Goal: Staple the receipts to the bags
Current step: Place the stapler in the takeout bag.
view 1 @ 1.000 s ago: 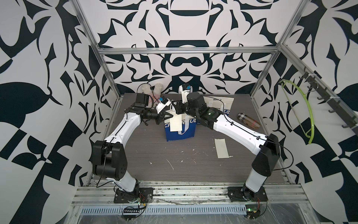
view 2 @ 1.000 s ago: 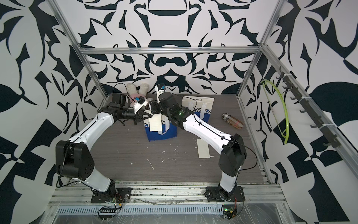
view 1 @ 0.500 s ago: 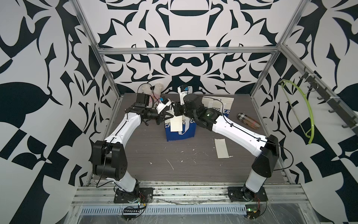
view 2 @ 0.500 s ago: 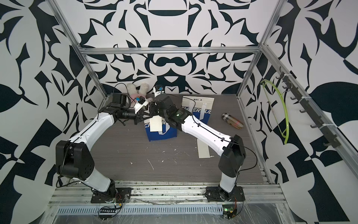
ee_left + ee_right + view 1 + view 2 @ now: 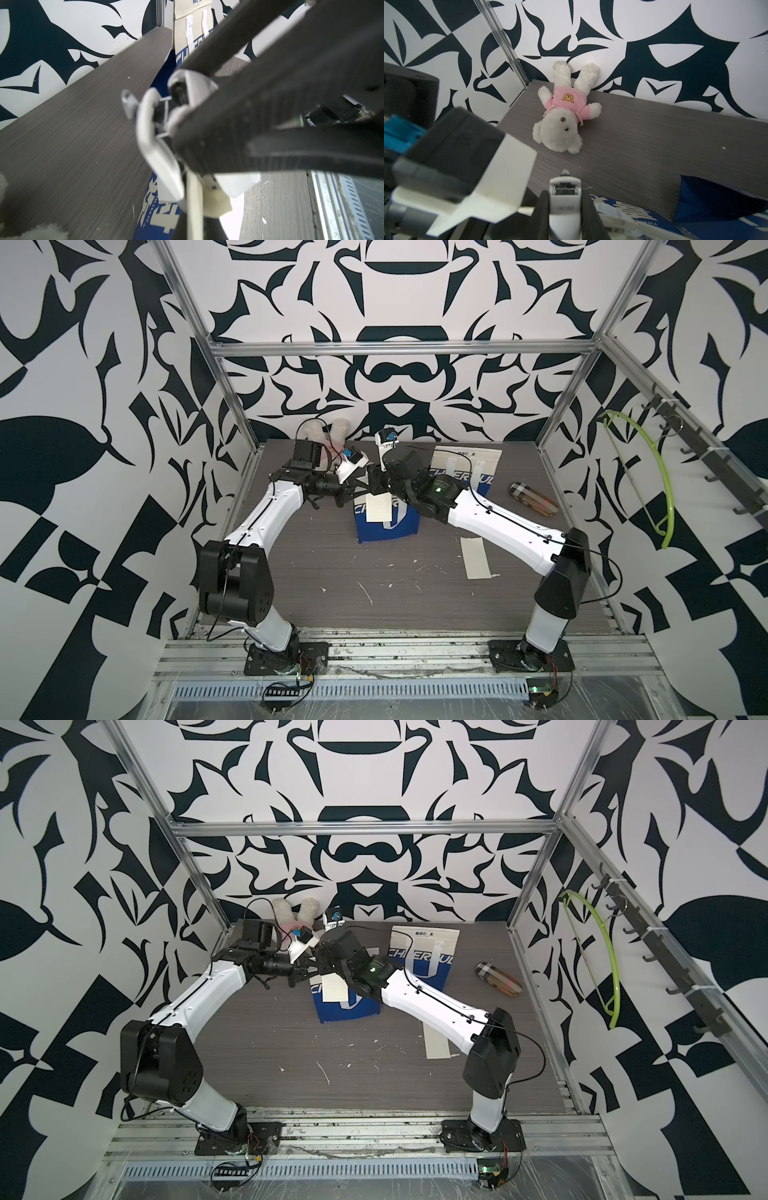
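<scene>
Receipt (image 5: 379,508) on front of upright bag (image 5: 395,527), contents hidden, left fingers (image 5: 345,501) pressed together at rim, right fingers (image 5: 542,216) clamped on stapler (image 5: 564,197).

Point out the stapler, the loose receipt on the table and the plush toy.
stapler (image 5: 564,205): right wrist view, on its white top face.
loose receipt (image 5: 476,558): in a top view, on the middle of the slip.
plush toy (image 5: 566,102): right wrist view, on its pink shirt.
</scene>
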`<move>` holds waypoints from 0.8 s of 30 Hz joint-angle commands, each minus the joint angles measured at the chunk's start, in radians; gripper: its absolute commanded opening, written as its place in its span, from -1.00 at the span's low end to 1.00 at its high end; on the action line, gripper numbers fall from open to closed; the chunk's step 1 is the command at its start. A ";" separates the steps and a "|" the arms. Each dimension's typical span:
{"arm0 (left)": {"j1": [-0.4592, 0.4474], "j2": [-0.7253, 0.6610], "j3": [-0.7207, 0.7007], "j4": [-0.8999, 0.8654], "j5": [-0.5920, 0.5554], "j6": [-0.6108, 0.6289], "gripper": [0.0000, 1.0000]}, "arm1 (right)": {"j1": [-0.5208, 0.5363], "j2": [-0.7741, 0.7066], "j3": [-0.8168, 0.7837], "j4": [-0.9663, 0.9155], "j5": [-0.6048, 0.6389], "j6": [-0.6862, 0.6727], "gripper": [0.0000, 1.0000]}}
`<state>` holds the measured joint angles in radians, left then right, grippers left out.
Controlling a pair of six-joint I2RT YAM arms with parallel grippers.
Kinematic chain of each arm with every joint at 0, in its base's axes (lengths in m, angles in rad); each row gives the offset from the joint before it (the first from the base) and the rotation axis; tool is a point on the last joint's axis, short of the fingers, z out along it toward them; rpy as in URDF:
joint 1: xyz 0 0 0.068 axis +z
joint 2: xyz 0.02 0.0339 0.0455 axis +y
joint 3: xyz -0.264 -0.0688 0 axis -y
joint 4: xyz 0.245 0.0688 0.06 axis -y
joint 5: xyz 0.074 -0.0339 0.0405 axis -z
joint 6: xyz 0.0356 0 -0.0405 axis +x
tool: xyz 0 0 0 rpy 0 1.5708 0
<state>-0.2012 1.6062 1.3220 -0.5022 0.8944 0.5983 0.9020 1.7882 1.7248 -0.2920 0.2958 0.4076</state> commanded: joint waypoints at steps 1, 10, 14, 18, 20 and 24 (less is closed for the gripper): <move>0.002 0.017 0.021 -0.028 -0.015 -0.004 -1.00 | 0.010 -0.026 -0.003 -0.018 0.033 -0.012 -1.00; 0.002 0.023 0.021 -0.043 -0.009 0.003 -1.00 | 0.009 -0.060 0.002 0.041 0.066 -0.075 -1.00; 0.002 0.024 0.022 -0.044 -0.009 0.002 -1.00 | 0.010 -0.043 0.086 -0.060 0.080 -0.092 -1.00; 0.002 0.023 0.023 -0.045 -0.009 0.003 -1.00 | 0.008 -0.047 0.083 -0.102 0.114 -0.095 -1.00; 0.002 0.023 0.023 -0.047 -0.008 0.003 -1.00 | 0.009 -0.058 0.069 -0.095 0.130 -0.102 -1.00; 0.002 0.022 0.023 -0.050 -0.004 0.004 -1.00 | 0.002 -0.074 0.055 -0.083 0.145 -0.112 -1.00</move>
<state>-0.2024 1.6115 1.3277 -0.5068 0.9016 0.5987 0.9047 1.7855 1.7718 -0.3805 0.4042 0.3138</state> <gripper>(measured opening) 0.056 0.218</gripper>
